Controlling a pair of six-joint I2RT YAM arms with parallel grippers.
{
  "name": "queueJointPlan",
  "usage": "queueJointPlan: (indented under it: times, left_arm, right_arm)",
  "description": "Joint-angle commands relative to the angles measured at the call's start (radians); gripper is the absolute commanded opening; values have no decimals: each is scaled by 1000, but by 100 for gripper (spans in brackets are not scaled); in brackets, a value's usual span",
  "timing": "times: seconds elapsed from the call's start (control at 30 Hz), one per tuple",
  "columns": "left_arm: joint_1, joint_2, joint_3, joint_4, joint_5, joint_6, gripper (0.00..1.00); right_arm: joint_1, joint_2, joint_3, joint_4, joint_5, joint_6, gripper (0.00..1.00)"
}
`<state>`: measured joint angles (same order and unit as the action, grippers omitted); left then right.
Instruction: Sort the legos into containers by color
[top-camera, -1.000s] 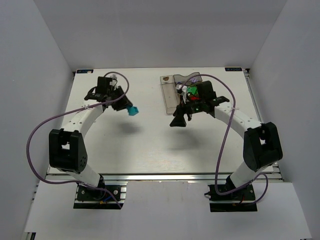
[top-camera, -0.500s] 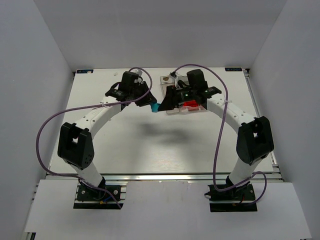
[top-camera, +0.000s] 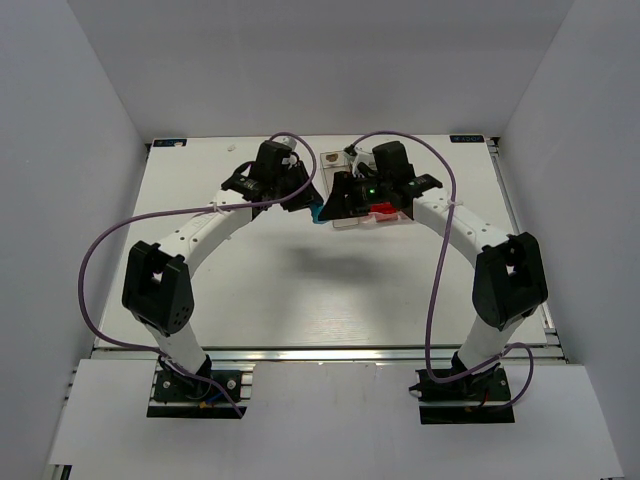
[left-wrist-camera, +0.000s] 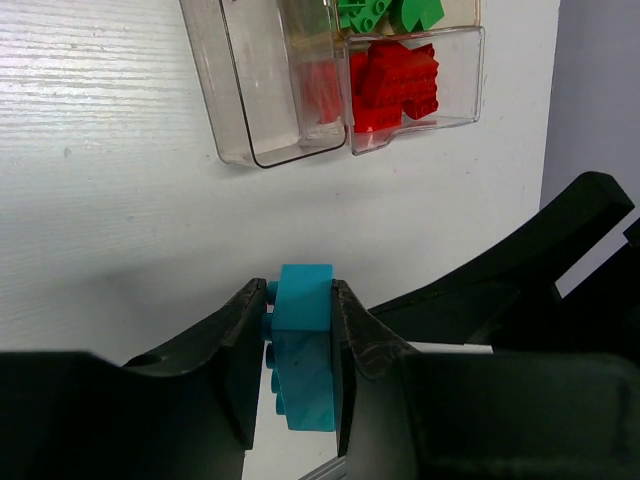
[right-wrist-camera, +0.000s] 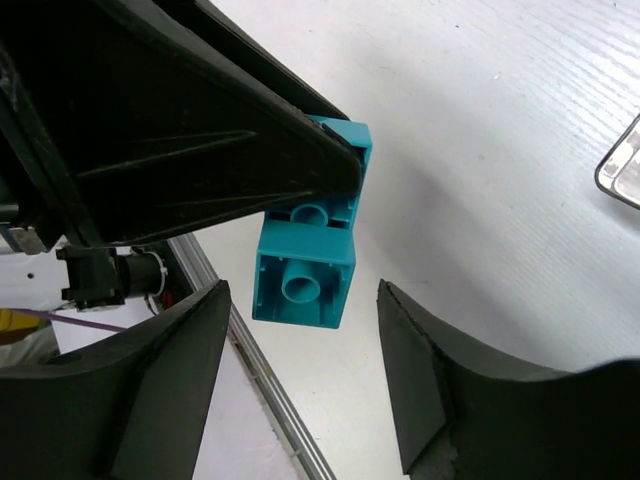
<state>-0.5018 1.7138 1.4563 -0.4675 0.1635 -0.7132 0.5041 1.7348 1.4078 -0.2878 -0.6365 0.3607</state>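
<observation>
Both arms swung inward since a second ago. Left hand (left-wrist-camera: 298, 296) clamped on teal studded plastic bricks (left-wrist-camera: 303, 350), held just off the near-left corner of clear plastic compartment block (left-wrist-camera: 240, 100). Right hand (right-wrist-camera: 302, 290) wide open, straddling the bricks' free end, not gripping. Handover judged imminent; bricks unsorted.

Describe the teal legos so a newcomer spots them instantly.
Start at the clear containers at the table's far middle. Right beside them, the left claw pinches the teal legos. They are the only teal pieces in view; the red legos and green legos lie in the compartments.
</observation>
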Motion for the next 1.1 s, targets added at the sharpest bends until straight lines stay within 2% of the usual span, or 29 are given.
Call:
queueJointPlan:
  times: [0.0, 0.03, 0.17, 0.2, 0.3, 0.5, 0.57, 0.73, 0.9, 1.07]
  left_arm:
    - [-9, -8, 44, -3, -16, -5, 0]
    - [-9, -8, 44, -5, -16, -6, 0]
    - [-9, -11, 42, -7, -15, -3, 0]
    - [-9, -13, 41, -7, -16, -2, 0]
    - [-9, -22, 26, -5, -22, -3, 0]
    - [29, -52, -30, -36, -116, 26, 0]
    - [57, -57, -39, -55, -194, 58, 0]
    - [103, -51, -28, -99, -214, 89, 0]
    - [103, -91, -76, -65, -190, 80, 0]
    - [103, -138, -125, -37, -165, 58, 0]
  right_arm:
    - [-3, -20, -6, 25, 14, 6, 65]
    - [-1, -20, -6, 35, 14, 6, 56]
    - [-9, -3, 2, 50, 12, 11, 35]
    - [-6, -3, 2, 58, 9, 12, 22]
    - [-10, -4, -3, 78, -9, 14, 0]
    - [-64, -30, -10, 91, -8, -3, 0]
    - [-100, -31, -13, 84, -17, -18, 0]
    - [-151, -17, -18, 93, 7, -60, 0]
    - [-150, 75, 65, 44, 161, -254, 0]
    - [-142, 213, 195, 42, 268, -356, 0]
